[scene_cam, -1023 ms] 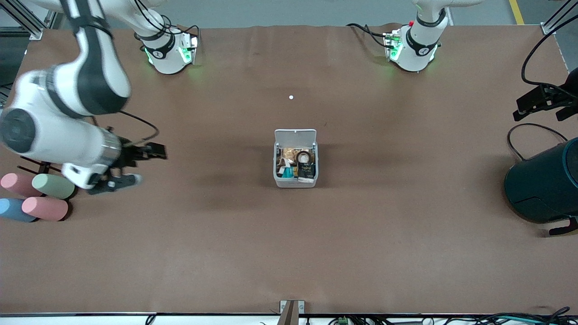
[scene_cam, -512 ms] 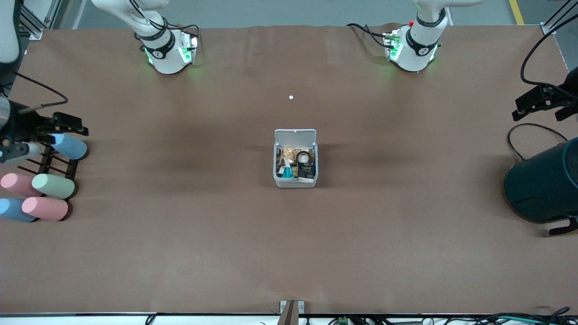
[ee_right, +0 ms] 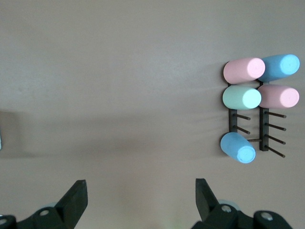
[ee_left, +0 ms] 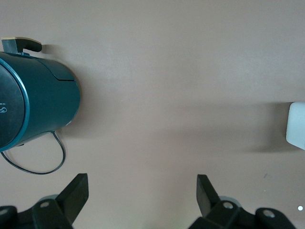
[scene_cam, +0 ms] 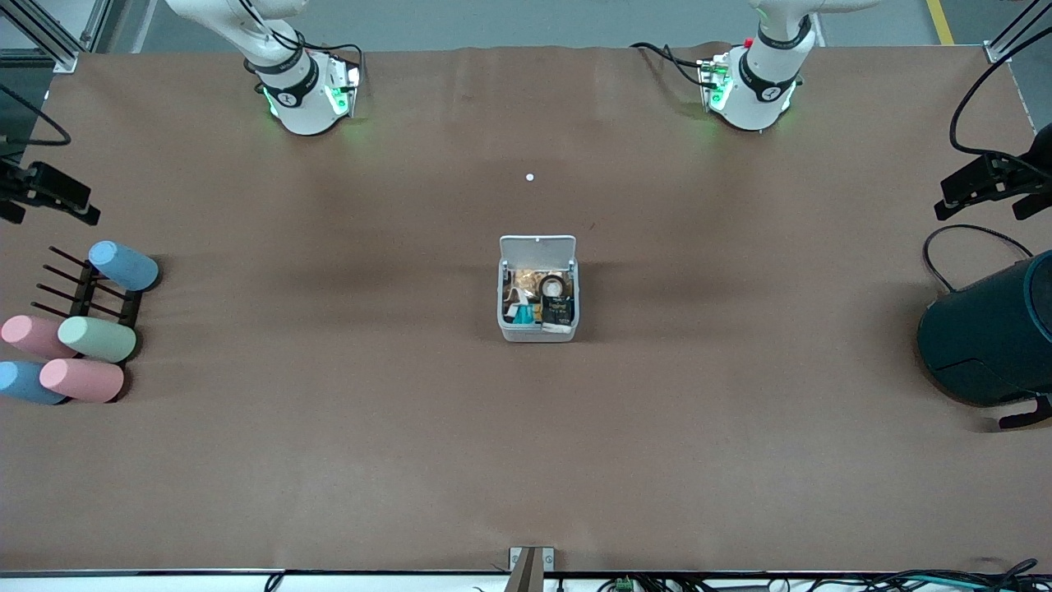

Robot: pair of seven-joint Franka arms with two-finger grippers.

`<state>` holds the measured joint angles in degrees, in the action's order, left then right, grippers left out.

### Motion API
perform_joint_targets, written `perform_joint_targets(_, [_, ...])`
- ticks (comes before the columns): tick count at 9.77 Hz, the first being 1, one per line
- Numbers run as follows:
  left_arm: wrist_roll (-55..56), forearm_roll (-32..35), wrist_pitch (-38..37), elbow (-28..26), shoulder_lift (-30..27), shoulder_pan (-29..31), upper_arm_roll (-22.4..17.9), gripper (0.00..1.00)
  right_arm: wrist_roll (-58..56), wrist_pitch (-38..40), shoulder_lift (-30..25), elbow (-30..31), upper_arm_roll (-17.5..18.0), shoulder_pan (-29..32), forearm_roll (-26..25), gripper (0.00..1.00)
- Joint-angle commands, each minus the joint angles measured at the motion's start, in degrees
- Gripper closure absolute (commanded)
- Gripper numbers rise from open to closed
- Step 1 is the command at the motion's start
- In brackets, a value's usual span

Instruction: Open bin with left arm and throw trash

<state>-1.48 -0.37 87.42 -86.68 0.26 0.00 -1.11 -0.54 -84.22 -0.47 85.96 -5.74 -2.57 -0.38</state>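
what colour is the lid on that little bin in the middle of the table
The lid of the bin is plain white, standing open. The front view shows it best.

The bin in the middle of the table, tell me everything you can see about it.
The bin is a small square white-grey box, plastic by its look, with rounded corners. Its flat white lid stands open, hinged at the edge toward the robots' bases. Inside lies trash, including a black packet and a ring. Nothing else touches it.

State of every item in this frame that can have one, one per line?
bin: lid open, upright
trash: inside the bin
left pincer: open, empty, over bare table
right pincer: open, empty, over bare table
teal drum: standing upright
pastel cylinders: resting on the rack
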Motion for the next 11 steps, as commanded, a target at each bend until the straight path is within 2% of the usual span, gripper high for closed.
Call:
perform_joint_targets(1, [0.52,-0.07,-0.59,0.28,0.0,0.09,0.06,0.0,1.77,1.95,-1.02,-0.09,3.09,1.41,-1.46,0.0])
perform_joint_targets(5, [0.34,0.45,-0.59,0.37,0.53,0.0,-0.03,0.0,1.86,1.52,-0.41,-0.35,3.01,0.89,-1.29,0.0])
perform_joint_targets(7, [0.34,0.81,-0.59,0.46,0.62,-0.26,0.06,0.0,1.86,-1.81,-0.15,-0.44,3.19,1.07,-0.32,0.0])
perform_joint_targets(11, [0.25,0.9,-0.59,2.38,0.53,-0.26,0.32,0.0,-2.71,-0.33,-0.15,0.0,3.01,2.48,1.53,0.0])
